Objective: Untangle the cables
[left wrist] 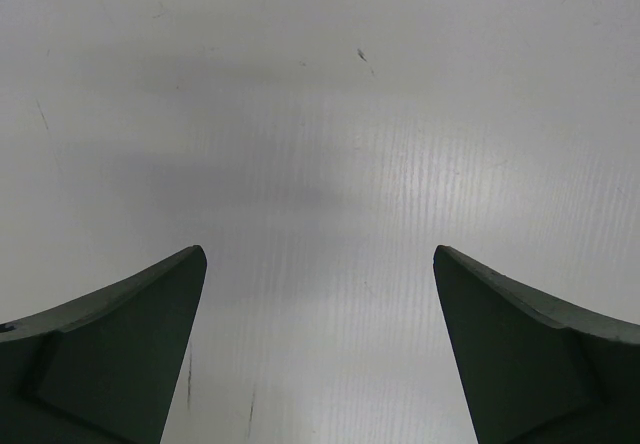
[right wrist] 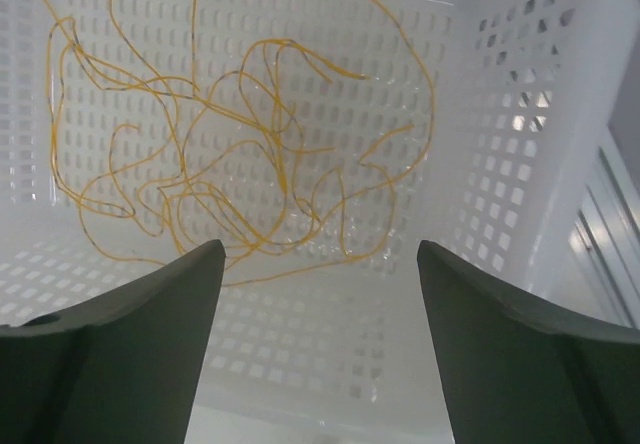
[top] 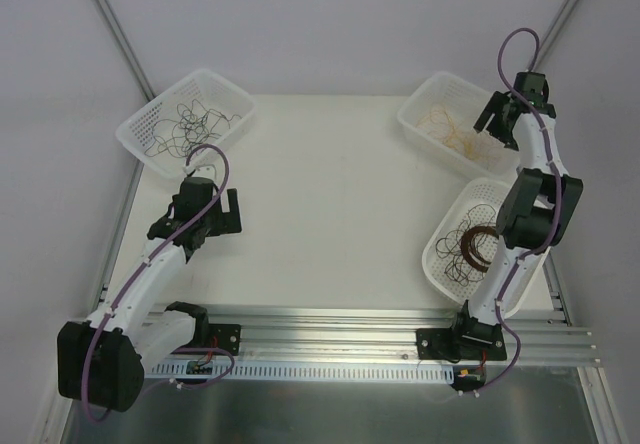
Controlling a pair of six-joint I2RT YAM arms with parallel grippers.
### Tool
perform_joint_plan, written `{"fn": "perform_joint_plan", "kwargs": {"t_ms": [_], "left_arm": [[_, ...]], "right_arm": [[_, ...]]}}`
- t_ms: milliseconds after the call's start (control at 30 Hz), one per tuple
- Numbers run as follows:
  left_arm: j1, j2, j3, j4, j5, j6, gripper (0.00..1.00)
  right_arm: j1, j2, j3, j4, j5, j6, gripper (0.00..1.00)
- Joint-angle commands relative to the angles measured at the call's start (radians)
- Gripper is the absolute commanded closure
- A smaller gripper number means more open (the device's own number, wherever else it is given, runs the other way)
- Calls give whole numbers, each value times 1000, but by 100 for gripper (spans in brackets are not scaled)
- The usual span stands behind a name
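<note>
Checking progress from our side of the table (top: 330,224): we see no strands on the bare top, so by our read the separating by colour is essentially done. Nearest us on the right, the near right basket (top: 432,264) holds the brown cables (top: 458,254) in loose loops, with a neat dark ring coil (top: 484,242) among them. Our right arm crosses part of that basket, so we can't see all of it. Mid-table on the left, the left gripper (left wrist: 318,251) hangs over plain white surface with its jaws wide apart, nothing between them and no strand near. Further out, the right gripper (right wrist: 320,246) sits over the far right basket (top: 415,124), jaws apart and empty. The yellow cables (right wrist: 230,154) lie on the basket floor just beyond the fingers, apart from them, and we read that as a drop-off pose rather than a pick. Across on the far left, the far left basket (top: 135,134) holds the black cables (top: 195,119), curly and overlapping. So we count three colours in three baskets, with none mixed as far as we can tell. Within each basket the strands cross one another, and we can't tell whether any are truly knotted. What's left, we'd judge, is at most loosening those heaps and pulling both arms back.
</note>
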Motion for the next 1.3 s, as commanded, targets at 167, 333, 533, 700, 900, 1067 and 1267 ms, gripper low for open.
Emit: {"fn": "perform_joint_plan", "kwargs": {"t_ms": [167, 333, 533, 700, 900, 1067, 1267], "left_arm": [[8, -67, 10, 21, -15, 21, 1], [8, -181, 13, 0, -23, 32, 1], [8, -287, 152, -147, -41, -13, 1], [8, -403, 264, -200, -73, -51, 1], [8, -549, 272, -210, -130, -59, 1], [8, -623, 342, -282, -109, -34, 1], [6, -779, 329, -378, -109, 12, 1]], "right_arm": [[1, -289, 10, -126, 80, -109, 1], [3, -456, -7, -177, 94, -109, 0], [3, -685, -136, -91, 97, -95, 0], [4, -858, -125, -143, 117, -125, 0], [6, -1091, -180, -168, 157, -150, 0], [7, -1314, -321, -106, 38, -165, 0], [60, -1584, -458, -146, 90, -155, 1]]}}
